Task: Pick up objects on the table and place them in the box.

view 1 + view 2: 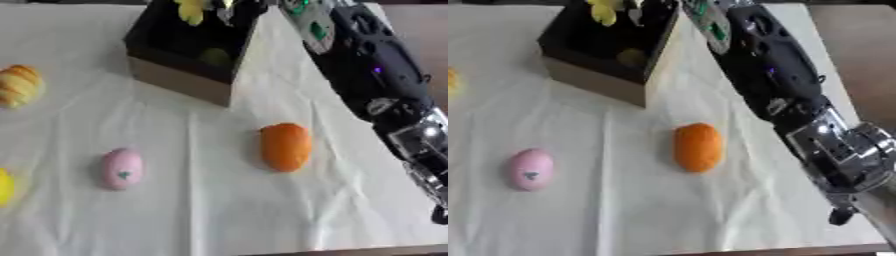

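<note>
The box, black inside with brown cardboard walls, stands at the top centre of the white cloth. A greenish object lies inside it. My right arm reaches from the lower right up to the box. My right hand, cut off by the top edge, is over the box opening with its fingers on a yellow object. On the cloth lie an orange oval object, a pink egg-shaped one, a striped bread-like one and a yellow one at the left edge. My left hand is out of sight.
The white cloth covers the table, and its front edge shows at the bottom. My right forearm crosses the right side above the cloth, to the right of the orange object.
</note>
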`<action>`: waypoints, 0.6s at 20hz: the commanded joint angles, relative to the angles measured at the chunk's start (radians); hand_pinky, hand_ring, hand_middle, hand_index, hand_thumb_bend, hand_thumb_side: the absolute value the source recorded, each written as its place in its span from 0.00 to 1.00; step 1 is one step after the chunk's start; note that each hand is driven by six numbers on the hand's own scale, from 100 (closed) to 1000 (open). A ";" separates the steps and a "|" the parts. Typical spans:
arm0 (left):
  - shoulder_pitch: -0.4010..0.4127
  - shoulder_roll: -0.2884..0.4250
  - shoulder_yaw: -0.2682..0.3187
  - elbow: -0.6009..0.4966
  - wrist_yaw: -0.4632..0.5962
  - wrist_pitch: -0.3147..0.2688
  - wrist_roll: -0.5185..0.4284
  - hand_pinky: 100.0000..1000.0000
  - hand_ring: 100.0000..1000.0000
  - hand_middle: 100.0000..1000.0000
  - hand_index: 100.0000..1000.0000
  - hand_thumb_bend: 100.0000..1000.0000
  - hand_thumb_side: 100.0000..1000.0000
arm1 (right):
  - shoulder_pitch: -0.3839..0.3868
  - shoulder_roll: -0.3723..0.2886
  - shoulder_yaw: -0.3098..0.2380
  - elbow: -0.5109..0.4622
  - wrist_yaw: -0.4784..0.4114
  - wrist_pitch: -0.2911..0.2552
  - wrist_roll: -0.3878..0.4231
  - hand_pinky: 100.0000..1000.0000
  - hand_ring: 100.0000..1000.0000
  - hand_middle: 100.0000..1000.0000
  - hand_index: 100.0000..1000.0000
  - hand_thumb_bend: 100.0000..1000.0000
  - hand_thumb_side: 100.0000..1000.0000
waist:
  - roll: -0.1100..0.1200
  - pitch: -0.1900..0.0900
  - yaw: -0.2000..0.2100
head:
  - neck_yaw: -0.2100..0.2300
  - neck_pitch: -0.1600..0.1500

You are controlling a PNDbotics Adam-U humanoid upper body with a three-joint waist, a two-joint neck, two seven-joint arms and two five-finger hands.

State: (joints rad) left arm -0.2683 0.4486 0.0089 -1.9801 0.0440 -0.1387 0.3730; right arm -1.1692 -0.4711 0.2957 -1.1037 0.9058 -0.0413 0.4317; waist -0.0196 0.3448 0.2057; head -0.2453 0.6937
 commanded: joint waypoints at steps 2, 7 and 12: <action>-0.016 0.014 0.010 -0.020 0.007 -0.007 0.002 0.73 0.80 0.74 0.85 0.37 0.75 | -0.026 -0.021 -0.002 0.002 -0.034 -0.024 0.071 0.93 0.97 0.90 0.97 0.12 0.00 | -0.011 -0.035 0.005 | 0.004 -0.018; -0.010 0.016 0.029 -0.020 0.028 -0.014 0.022 0.73 0.80 0.73 0.84 0.38 0.74 | -0.041 -0.029 0.021 0.016 -0.017 -0.054 0.101 0.93 0.99 0.91 1.00 0.14 0.10 | -0.012 -0.027 0.000 | 0.017 -0.019; -0.024 0.024 0.030 -0.020 0.015 -0.028 0.019 0.73 0.80 0.73 0.85 0.38 0.74 | -0.053 -0.027 0.023 0.035 0.016 -0.074 0.100 0.93 0.99 0.91 1.00 0.11 0.16 | -0.013 -0.023 -0.007 | 0.021 -0.014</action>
State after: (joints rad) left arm -0.2786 0.4484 0.0282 -1.9801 0.0647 -0.1608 0.3928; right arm -1.1959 -0.4740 0.3262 -1.0647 0.9119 -0.1082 0.5326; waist -0.0217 0.3447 0.1980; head -0.2267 0.6851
